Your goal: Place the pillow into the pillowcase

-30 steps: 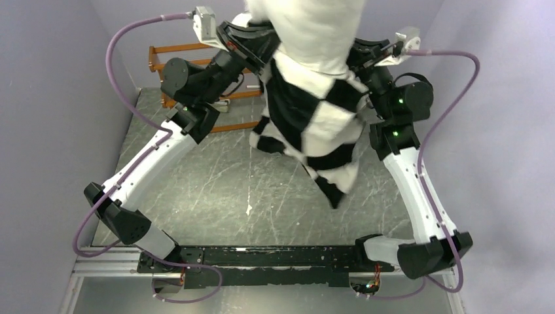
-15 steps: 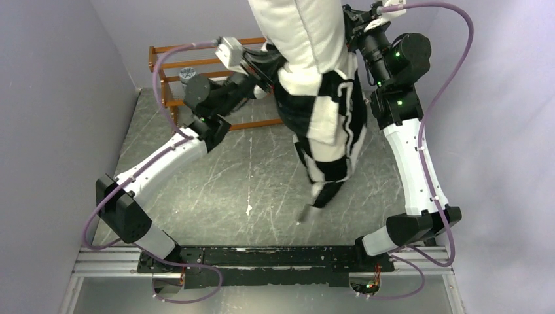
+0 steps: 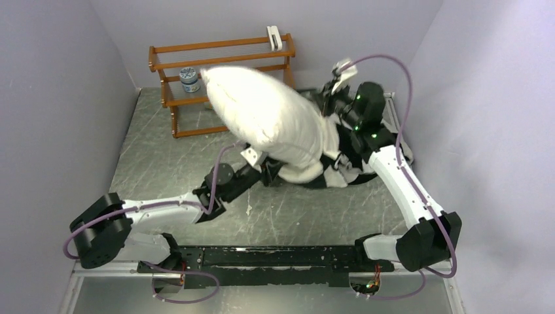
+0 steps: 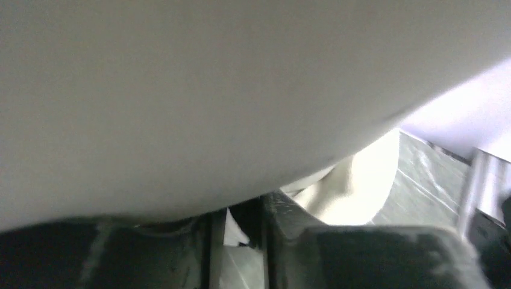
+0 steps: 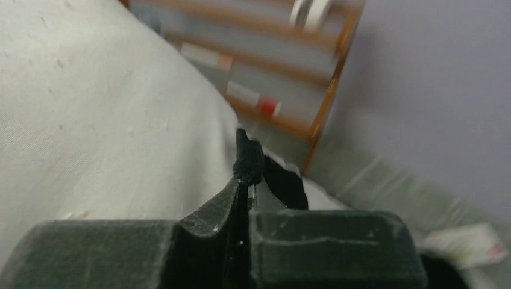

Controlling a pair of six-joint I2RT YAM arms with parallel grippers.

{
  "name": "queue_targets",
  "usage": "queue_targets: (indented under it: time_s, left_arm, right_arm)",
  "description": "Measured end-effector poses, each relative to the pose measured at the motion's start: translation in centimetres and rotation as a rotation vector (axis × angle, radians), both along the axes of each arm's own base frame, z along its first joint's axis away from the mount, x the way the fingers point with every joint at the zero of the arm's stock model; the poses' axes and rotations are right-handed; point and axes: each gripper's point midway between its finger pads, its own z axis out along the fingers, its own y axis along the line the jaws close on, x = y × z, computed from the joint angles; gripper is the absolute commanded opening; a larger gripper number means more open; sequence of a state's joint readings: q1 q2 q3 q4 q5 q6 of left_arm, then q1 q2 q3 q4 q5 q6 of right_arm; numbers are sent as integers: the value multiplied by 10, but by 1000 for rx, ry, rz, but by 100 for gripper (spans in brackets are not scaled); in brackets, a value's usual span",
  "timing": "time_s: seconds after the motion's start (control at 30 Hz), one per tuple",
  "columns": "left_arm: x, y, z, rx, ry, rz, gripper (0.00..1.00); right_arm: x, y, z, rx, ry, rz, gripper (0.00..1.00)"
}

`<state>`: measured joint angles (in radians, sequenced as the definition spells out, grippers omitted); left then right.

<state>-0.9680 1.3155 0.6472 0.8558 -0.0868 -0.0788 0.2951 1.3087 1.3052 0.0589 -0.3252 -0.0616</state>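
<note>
Progress: early | plump white rectangular pillow (image 3: 262,118) in the air above desk (image 3: 170,163), only near end sheathed in bunched black-and-white checkered plush pillowcase (image 3: 350,171) | right pincer (image 5: 244,183) clamped on pillowcase | left pincer (image 4: 238,223) state cannot be told | most sleeving left

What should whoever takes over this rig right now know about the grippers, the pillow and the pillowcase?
Right gripper: shut on a black fold of the pillowcase.
Left gripper: low under the pillow, jaws barely apart; grip unclear.
The pillow is in the air over the table, mostly bare, with the pillowcase bunched at its near right end.
Done: at most that end is inside.
Left: pull the pillowcase over the rest.
</note>
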Motion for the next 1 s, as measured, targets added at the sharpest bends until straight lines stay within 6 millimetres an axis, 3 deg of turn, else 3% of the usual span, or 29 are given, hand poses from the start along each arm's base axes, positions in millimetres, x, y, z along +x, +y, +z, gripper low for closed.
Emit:
queue_targets:
  time_s: [0.03,0.1,0.17,0.27,0.37,0.47,0.63,0.7,0.87,0.93,1.0]
  left_arm:
    - [-11,3,-18,29,28,-9,53]
    - [-36,11,-39,67,67,-34,61]
    - [-60,24,-44,72,97,-54,61]
    - [-94,57,-25,-9,153,-77,61]
    - [-108,96,-5,-113,231,-43,60]
    - [-111,130,8,-151,289,25,61]
    - [-100,182,50,-186,344,219,64]
    - [-91,200,76,-200,355,317,66]
    - [-70,209,124,-189,389,499,71]
    - [-62,201,126,-141,399,545,73]
    - [-54,190,115,-66,409,585,76]
  right_arm:
    - [-5,3,-29,-8,74,10,5]
    - [-18,4,-82,-27,209,22,5]
    - [-33,3,-109,-38,275,23,5]
    - [-61,-5,-119,-30,298,3,5]
    - [-77,-10,-104,10,284,-7,5]
    - [-85,-4,-103,54,310,24,4]
    - [-98,19,-144,109,460,98,1]
    - [-103,34,-153,109,498,129,0]
    - [-131,69,-162,85,555,230,0]
    - [-140,76,-165,76,575,253,0]
    - [-143,77,-166,72,583,249,0]
